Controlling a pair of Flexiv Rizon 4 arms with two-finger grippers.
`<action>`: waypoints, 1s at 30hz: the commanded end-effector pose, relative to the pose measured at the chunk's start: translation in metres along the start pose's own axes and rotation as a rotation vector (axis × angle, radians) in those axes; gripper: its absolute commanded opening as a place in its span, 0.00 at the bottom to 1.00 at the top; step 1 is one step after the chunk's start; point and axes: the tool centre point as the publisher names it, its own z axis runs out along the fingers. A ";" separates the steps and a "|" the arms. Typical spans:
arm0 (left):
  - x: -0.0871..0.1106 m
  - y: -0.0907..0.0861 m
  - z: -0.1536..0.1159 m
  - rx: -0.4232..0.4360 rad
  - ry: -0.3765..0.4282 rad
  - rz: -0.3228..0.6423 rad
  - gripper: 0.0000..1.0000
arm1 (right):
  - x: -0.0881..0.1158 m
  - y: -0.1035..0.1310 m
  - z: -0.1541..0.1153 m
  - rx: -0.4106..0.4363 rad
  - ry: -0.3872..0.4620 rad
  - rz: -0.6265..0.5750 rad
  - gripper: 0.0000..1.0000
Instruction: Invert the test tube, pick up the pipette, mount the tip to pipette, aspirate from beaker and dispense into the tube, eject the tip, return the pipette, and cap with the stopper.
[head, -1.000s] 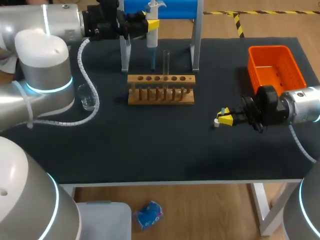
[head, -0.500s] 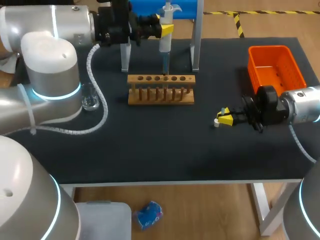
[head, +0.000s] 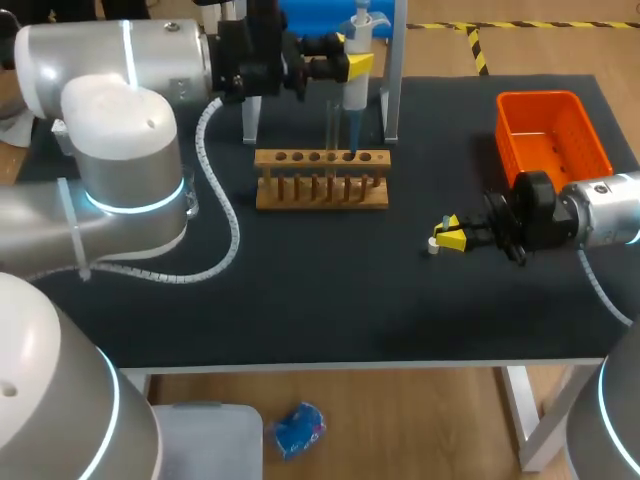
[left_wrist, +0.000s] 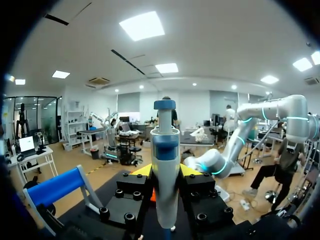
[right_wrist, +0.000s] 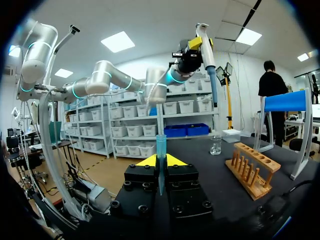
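The left gripper (left_wrist: 165, 172) is clenched on the pipette (head: 356, 92), its yellow tips pressing the barrel from two sides; the pipette hangs upright, a white body with a blue band under a blue-capped plunger, and a slim blue tip (head: 352, 135) on its lower end; in the head view it stands at twelve o'clock from the wooden rack (head: 322, 180), the tip's end down at the rack's top, though it cannot be told whether it enters a hole; just beside it, at its nine o'clock, the clear test tube (head: 332, 122) stands upright in the rack; the rack is a row of round holes on dowel legs, set toward twelve o'clock on the dark table (head: 300, 300), in front of the blue-topped stand (head: 392, 80); the beaker (right_wrist: 215, 144), small and of clear glass, shows in the right wrist view beyond the rack.

The right arm comes in from three o'clock; the right gripper (head: 445, 237) lies low over the table at the rack's four o'clock, well apart from it, clenched on a blue piece (right_wrist: 161, 147), slender, translucent and upright between the fingers; whether this is the stopper cannot be told; the orange basket (head: 553, 135) sits at the table's two o'clock.
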 end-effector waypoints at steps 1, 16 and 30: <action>-0.003 -0.005 0.000 -0.005 0.017 -0.001 0.00 | 0.000 0.000 0.000 0.002 0.000 0.000 0.00; -0.003 -0.005 -0.002 -0.002 0.020 -0.011 0.00 | -0.003 -0.001 0.001 0.007 -0.014 -0.006 0.00; -0.003 -0.005 -0.002 -0.002 0.020 -0.011 0.00 | -0.045 -0.002 0.039 0.001 -0.059 -0.050 0.00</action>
